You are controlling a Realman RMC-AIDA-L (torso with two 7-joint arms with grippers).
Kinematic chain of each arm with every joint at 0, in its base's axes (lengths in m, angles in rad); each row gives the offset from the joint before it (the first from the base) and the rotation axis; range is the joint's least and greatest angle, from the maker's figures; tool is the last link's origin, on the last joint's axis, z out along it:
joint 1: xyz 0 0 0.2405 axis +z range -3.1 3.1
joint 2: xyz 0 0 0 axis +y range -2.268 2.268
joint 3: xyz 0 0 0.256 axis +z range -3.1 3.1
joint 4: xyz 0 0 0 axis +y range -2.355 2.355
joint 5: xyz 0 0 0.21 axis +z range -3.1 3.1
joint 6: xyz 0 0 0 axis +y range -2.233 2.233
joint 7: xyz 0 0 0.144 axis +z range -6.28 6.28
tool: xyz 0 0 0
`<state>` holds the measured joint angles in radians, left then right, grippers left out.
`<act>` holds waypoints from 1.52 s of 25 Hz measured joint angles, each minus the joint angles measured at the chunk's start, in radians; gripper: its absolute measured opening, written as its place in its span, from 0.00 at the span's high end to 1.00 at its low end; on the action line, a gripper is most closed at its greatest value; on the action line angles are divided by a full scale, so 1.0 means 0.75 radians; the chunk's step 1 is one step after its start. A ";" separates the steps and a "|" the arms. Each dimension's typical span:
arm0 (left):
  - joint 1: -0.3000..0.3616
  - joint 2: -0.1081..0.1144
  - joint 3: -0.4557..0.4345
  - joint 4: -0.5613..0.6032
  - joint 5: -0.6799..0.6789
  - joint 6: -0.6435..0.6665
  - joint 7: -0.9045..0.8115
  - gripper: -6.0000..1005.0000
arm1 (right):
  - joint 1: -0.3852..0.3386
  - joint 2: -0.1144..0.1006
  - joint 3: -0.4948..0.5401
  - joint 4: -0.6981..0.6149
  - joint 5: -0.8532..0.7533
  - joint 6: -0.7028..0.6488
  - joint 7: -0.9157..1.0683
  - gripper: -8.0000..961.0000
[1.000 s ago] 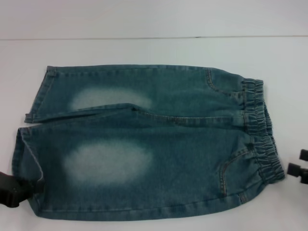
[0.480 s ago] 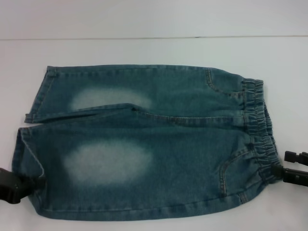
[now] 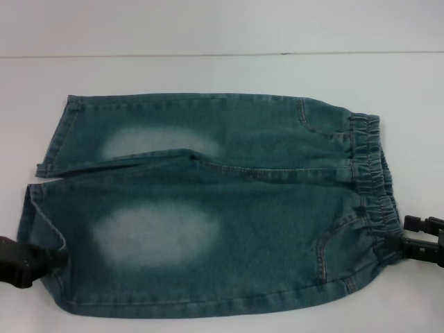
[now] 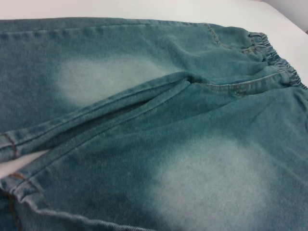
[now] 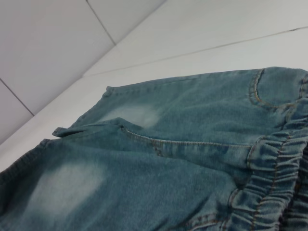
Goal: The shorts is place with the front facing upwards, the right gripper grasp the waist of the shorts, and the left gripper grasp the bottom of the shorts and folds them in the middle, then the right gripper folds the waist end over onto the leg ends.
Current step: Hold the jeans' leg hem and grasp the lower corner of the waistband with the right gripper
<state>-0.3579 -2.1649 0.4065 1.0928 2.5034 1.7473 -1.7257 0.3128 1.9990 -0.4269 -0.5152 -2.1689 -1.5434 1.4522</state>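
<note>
1. On the white table (image 3: 208,69), I had the denim shorts (image 3: 222,208) lying flat, front up, elastic waistband (image 3: 374,187) toward my right, leg hems (image 3: 41,208) toward my left.
2. My right gripper (image 3: 416,246) sat at the near waistband corner, touching the denim; its fingers were apart.
3. My left gripper (image 3: 24,260) touched the near leg hem; its grip was unreadable.
</note>
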 joint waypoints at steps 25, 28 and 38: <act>-0.016 0.001 0.006 -0.009 0.000 0.009 0.000 0.97 | 0.041 0.023 -0.020 0.000 -0.068 -0.026 0.035 0.05; -0.019 0.001 0.006 -0.009 0.000 0.010 0.000 0.97 | 0.039 0.021 -0.020 -0.003 -0.097 -0.012 0.055 0.05; -0.019 0.001 0.006 -0.023 0.000 0.012 0.000 0.97 | 0.054 0.022 0.004 -0.017 -0.122 -0.099 0.064 0.07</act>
<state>-0.3723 -2.1644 0.4111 1.0754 2.5034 1.7564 -1.7257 0.3531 2.0154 -0.4241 -0.5282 -2.2602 -1.6174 1.5004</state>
